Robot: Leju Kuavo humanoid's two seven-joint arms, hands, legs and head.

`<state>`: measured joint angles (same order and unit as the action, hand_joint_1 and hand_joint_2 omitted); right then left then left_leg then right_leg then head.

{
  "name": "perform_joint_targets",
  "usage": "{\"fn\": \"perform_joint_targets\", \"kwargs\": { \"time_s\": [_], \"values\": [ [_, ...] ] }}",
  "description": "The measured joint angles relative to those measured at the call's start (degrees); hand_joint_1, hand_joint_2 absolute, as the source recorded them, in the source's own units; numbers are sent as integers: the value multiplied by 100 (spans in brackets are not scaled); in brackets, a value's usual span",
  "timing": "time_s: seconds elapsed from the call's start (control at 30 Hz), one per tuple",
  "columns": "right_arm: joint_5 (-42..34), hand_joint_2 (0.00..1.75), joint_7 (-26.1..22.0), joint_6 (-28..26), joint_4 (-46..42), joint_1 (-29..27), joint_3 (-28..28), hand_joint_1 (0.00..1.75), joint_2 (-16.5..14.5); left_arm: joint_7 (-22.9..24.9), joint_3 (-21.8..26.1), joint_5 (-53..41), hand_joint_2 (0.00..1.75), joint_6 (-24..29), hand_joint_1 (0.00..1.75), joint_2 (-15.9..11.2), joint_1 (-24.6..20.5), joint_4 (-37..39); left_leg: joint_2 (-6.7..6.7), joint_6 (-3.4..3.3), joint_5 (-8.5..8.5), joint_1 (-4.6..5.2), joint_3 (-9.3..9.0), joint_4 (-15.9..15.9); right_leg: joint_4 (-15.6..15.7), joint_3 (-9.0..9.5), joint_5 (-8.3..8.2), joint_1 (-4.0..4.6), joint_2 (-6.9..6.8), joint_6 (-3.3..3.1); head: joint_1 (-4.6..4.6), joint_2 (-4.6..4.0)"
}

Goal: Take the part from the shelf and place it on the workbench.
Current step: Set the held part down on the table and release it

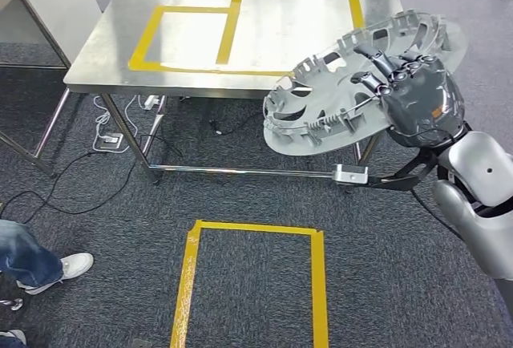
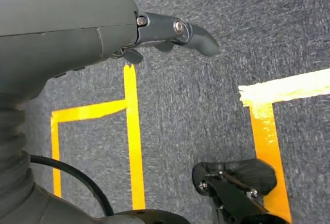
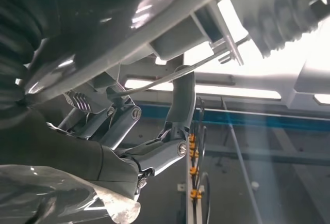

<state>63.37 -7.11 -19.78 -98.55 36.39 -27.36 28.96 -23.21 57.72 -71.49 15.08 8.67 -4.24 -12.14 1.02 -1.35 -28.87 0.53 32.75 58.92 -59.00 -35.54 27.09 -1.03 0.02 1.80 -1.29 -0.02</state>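
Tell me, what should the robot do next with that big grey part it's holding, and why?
Probably carry it forward and a little left, over the table. The right hand grips the grey part in the air near the steel workbench's front right corner, with much of it hanging past the edge above the carpet. The yellow tape rectangles on top look bare, so that seems the spot to aim for.

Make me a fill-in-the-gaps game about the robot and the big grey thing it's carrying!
1. The grey part is held by the robot's ____ hand.
2. The tape stuck on the metal workbench is ____ in colour.
3. The floor under the workbench is covered in grey ____.
4. The left hand is holding ____.

Missing words: right; yellow; carpet; nothing
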Motion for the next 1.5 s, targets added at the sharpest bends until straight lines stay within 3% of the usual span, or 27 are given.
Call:
{"fn": "perform_joint_targets", "kwargs": {
  "time_s": [0.07,0.1,0.17,0.23,0.27,0.3,0.37,0.4,0.5,0.6,0.7,0.73,0.77,0.8,0.87,0.9,0.93,1.03,1.1,1.2,1.27,1.3,1.33,1.4,1.43,1.47,1.5],
  "values": [
    [4,175,3,2,3,-3,-2,175,0,1,0,1,175,5,0,-7,-3,-1,-18,69,-95,-6,43,166,26,82,52,-23,-6,-75,-19,0],
    [7,175,5,3,4,-2,-2,175,0,1,0,2,175,5,0,-12,-6,-2,-26,109,-186,-16,153,405,39,137,84,-38,-13,-108,-31,0],
    [10,175,7,6,6,2,-6,175,-1,0,1,5,175,7,0,-9,-4,-2,-36,172,-403,-47,561,1136,41,228,163,-40,-20,-144,-51,0],
    [13,175,5,13,6,-6,-16,175,-2,3,2,8,175,10,0,-8,0,-2,-38,191,-407,-62,927,1622,41,351,262,-40,-15,-139,-49,0],
    [13,175,5,16,6,-12,-23,175,-2,6,2,10,175,13,0,-9,4,-2,-39,179,-233,-62,984,1574,41,430,321,-39,-12,-131,-50,0],
    [14,175,7,20,6,-15,-28,175,-2,8,2,9,175,17,0,-11,11,-2,-39,152,45,-57,950,1319,43,518,385,-39,-9,-117,-49,0],
    [19,175,14,19,7,-16,-34,175,-2,11,1,8,175,29,0,-19,32,-2,-38,66,523,-21,756,684,62,665,506,-35,-6,-75,-48,0],
    [21,175,19,18,8,-20,-36,175,-2,11,1,4,175,38,0,-24,42,-2,-43,21,607,4,659,457,90,722,545,-34,-6,-45,-48,0],
    [26,175,24,16,13,-38,-37,175,-1,12,0,-8,175,55,0,-26,47,-2,-61,-93,422,36,452,121,152,803,525,-33,-9,69,-61,0],
    [24,175,26,13,13,-49,-27,175,2,7,-2,-16,175,55,0,-17,53,-2,-45,-153,325,-8,248,-106,-218,568,558,-28,-7,119,-40,0],
    [23,175,35,15,19,-79,-28,175,2,6,-2,-27,175,26,0,-11,66,-2,-19,-182,214,-10,106,-152,-1169,-119,912,-11,8,89,-17,0],
    [24,175,36,17,26,-102,-33,175,2,6,-2,-30,175,9,0,-8,76,-2,-13,-183,160,-6,43,-152,-1344,-309,956,-6,10,85,-17,0],
    [25,175,35,22,34,-125,-40,175,2,6,-2,-31,175,-3,0,-5,87,-2,-8,-180,103,-4,-31,-152,-1337,-415,880,-4,10,87,-16,0],
    [25,175,35,29,42,-142,-45,175,2,6,-2,-32,175,-10,0,-5,95,-2,-3,-172,40,-4,-116,-152,-1136,-432,675,-7,8,97,-15,0],
    [26,175,39,41,57,-154,-50,175,4,9,-2,-33,175,-16,0,-7,103,-1,2,-138,-92,-3,-290,-151,-471,-342,84,-11,-16,126,-22,-1],
    [27,175,43,45,66,-149,-52,175,5,12,-2,-34,175,-16,0,-9,102,-1,2,-115,-145,-1,-343,-149,-180,-296,-89,-1,-30,124,-32,-1],
    [28,175,46,48,74,-148,-53,175,7,17,-2,-36,175,-17,0,-12,98,0,-4,-85,-192,1,-368,-151,-22,-255,-185,15,-37,95,-48,-1],
    [27,175,49,51,79,-139,-38,175,7,26,-4,-48,175,-16,0,-22,77,0,-24,3,-276,5,-419,-134,50,-130,-112,31,-21,-62,-74,0],
    [28,175,54,50,80,-144,-25,175,12,23,-7,-53,175,-17,0,-26,47,0,-40,76,-279,-5,-271,216,81,-6,-47,1,-18,-124,-76,0],
    [32,175,76,52,85,-168,-22,175,20,19,-8,-63,175,-21,0,-25,27,1,-61,193,-540,-59,427,1304,106,193,94,-19,-18,-167,-86,0],
    [29,175,84,53,86,-187,-25,175,20,19,-8,-67,175,-21,0,-26,36,1,-63,201,-714,-76,765,1596,109,347,213,-23,-4,-166,-87,0],
    [27,175,86,54,87,-199,-26,175,20,19,-8,-68,175,-22,0,-27,44,1,-63,180,-632,-73,816,1469,112,441,278,-24,3,-160,-88,0],
    [26,175,86,54,87,-209,-28,175,20,19,-8,-71,175,-23,0,-29,54,1,-63,142,-404,-61,803,1184,117,537,347,-24,7,-147,-87,0],
    [26,175,90,56,91,-229,-34,175,20,20,-8,-81,175,-24,0,-40,82,1,-58,31,227,-9,729,472,131,690,484,-20,22,-100,-87,0],
    [26,175,92,60,95,-232,-39,175,20,21,-9,-86,175,-25,0,-47,95,1,-49,-14,420,20,689,238,143,736,553,-15,31,-66,-83,0],
    [25,175,92,63,96,-239,-43,175,21,22,-9,-88,175,-27,0,-51,106,1,-38,-51,497,40,657,106,145,805,589,-10,43,-30,-82,0],
    [23,175,89,68,97,-240,-45,175,21,24,-9,-90,175,-28,0,-50,107,1,-30,-77,432,48,620,73,147,883,599,-4,53,8,-76,0]
  ]
}}
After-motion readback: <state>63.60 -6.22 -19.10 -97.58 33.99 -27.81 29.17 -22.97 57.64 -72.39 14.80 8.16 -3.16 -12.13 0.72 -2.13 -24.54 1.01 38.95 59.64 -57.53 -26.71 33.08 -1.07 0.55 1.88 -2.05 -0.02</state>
